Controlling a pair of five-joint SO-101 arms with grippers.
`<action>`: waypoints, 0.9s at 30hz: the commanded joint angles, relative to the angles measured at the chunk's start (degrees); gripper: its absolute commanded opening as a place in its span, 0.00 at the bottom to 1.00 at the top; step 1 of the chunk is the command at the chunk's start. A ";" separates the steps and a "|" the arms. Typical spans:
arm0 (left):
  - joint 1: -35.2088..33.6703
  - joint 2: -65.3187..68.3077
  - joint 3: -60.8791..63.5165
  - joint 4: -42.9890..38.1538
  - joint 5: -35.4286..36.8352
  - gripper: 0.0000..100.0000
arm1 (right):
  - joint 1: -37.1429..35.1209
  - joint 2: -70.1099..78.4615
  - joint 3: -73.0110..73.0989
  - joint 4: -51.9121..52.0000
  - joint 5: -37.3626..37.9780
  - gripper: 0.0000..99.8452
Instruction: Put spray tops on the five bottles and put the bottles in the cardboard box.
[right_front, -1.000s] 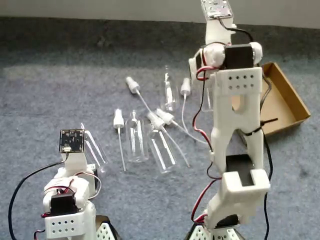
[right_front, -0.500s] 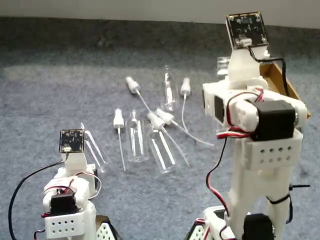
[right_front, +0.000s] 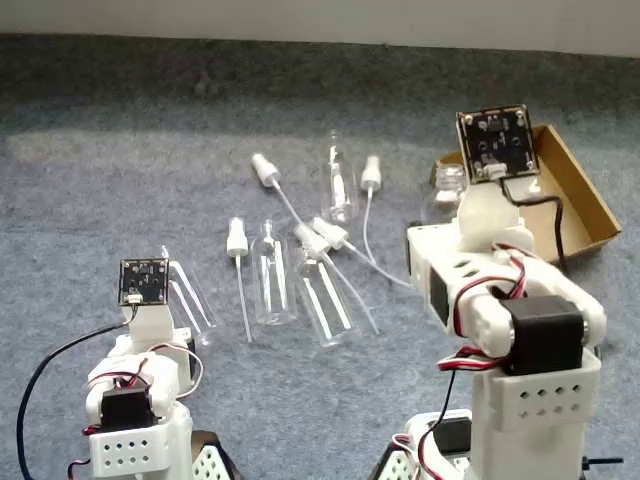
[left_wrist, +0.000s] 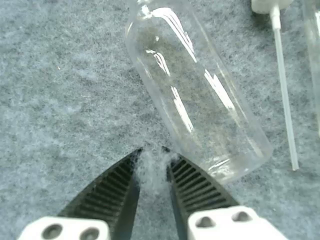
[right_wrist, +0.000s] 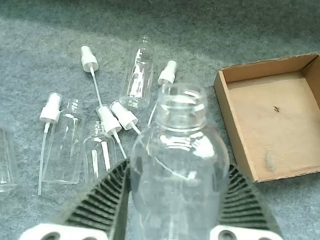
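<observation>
**High view**
- Surface: grey felt-like cloth covers the table.
- Cardboard box: open-topped and shallow, at the far right of the cloth.
- Right arm: stands on the near side of the box. The held bottle is upright with its neck up, between the box and the loose pile.
- Loose bottles: three clear ones lie on their sides in the middle.
- Spray tops: five white ones with long tubes are scattered among the loose bottles. Two lie across one bottle's neck.
- Left arm: low at the near left. The near bottle lies just beyond it.
- Writing: print on the wrist camera boards is too small to read.

**Left wrist view**
- Left gripper: jaws parted only a sliver, nothing between them, tips down at the cloth.
- Near bottle: clear plastic, lying flat. Its base is just beside one finger; I cannot tell whether they touch.
- Alongside: a dip tube lies beside the near bottle, apart from it.

**Right wrist view**
- Right gripper: ribbed fingers are clamped on both sides of the held bottle's body. The bottle's neck is uncapped.
- Box marks: a small dark speck and a grey smudge on the brown floor.
- In the way: the held bottle hides part of the pile behind it.
</observation>
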 joint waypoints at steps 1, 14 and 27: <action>-0.75 -0.40 1.27 0.26 -0.44 0.01 | 0.84 -6.20 10.68 -8.13 -0.44 0.16; -0.48 -0.40 1.27 0.26 -0.35 0.01 | 0.66 -22.11 43.12 -30.37 -0.97 0.16; -0.48 -0.40 1.27 0.18 -0.26 0.01 | 0.66 -37.85 60.62 -37.14 -1.23 0.16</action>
